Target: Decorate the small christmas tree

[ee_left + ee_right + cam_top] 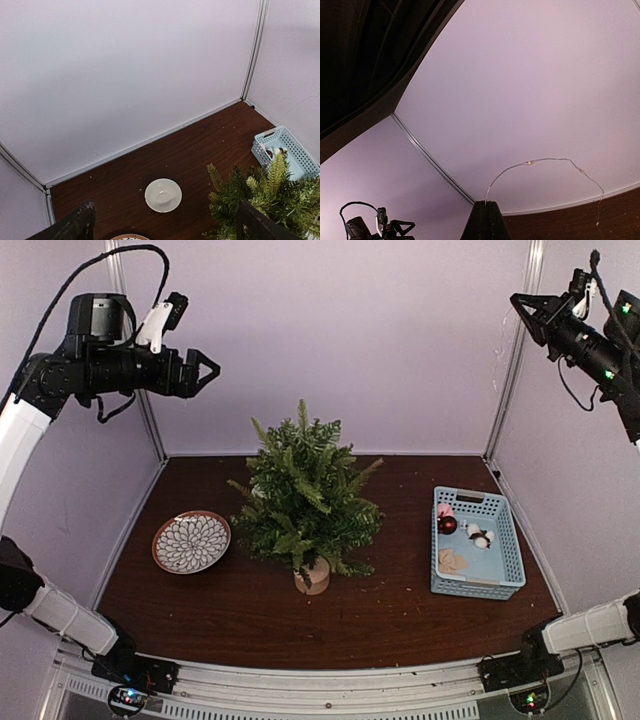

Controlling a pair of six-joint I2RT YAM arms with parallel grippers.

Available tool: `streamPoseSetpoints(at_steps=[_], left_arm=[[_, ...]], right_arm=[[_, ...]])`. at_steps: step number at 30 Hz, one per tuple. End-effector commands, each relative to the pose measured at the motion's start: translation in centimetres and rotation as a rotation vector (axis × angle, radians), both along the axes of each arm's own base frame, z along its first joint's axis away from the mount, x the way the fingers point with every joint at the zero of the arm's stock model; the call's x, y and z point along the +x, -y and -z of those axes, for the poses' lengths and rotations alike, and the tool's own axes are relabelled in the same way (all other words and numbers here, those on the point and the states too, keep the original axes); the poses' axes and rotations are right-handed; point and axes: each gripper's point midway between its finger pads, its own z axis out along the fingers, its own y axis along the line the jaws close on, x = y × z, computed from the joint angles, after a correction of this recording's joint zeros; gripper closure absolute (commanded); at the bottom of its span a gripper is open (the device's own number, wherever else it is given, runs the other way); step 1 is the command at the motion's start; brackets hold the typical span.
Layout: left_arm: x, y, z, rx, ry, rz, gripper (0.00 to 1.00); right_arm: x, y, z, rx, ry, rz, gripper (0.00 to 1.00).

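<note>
- Top external: high behind the arm bases, looking down on the whole table [200, 620] from afar.
- Left wrist: raised, facing right and downward; shares the small christmas tree [270, 200] and blue basket [292, 147] with the top view.
- Right wrist: raised, tilted up at the wall [545, 75].

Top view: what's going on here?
Both arms are raised high above the table. The left tool is open and empty. The right tool is shut, and a light wire arcs from its tip, so it appears to hold it. The tree stands mid-table with nothing visibly hung on it. Ornaments lie in the blue basket to its right, and a patterned plate sits to its left.
</note>
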Motion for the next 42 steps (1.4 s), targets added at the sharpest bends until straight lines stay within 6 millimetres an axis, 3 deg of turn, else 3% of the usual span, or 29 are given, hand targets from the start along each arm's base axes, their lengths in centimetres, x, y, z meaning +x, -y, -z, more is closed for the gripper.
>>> streamPoseSetpoints(at_steps=[1,6,13,22,28,33,42], left_arm=[[-1.7,1.0,-3.5,-0.036,0.103,0.09,0.02],[-2.3,2.6,-6.1,-0.063,0.189,0.162,0.03],[-3.2,6.8,-8.5,-0.015,0.302,0.267,0.03],[-7.5,13.0,-11.6,-0.091,0.453,0.467,0.08],[-11.2,18.7,-10.1,0.045,0.572,0.616,0.11],[-13.2,21.6,-9.5,0.012,0.594,0.731,0.18],[-13.7,25.6,-8.6,-0.031,0.633,0.753,0.2]], right_arm=[[-2.1,0.4,-3.2,0.023,0.101,0.025,1.0],[-4.2,0.6,-5.2,0.035,0.174,0.066,1.0],[-6.3,-0.1,-6.8,0.076,0.241,0.052,1.0],[-6.9,-3.8,-7.9,0.126,0.309,-0.086,1.0],[-7.8,-7.8,-8.4,0.12,0.346,-0.283,1.0],[-8.6,-9.6,-7.5,0.106,0.322,-0.403,1.0],[-10.6,-12.4,-5.7,0.096,0.26,-0.614,1.0]])
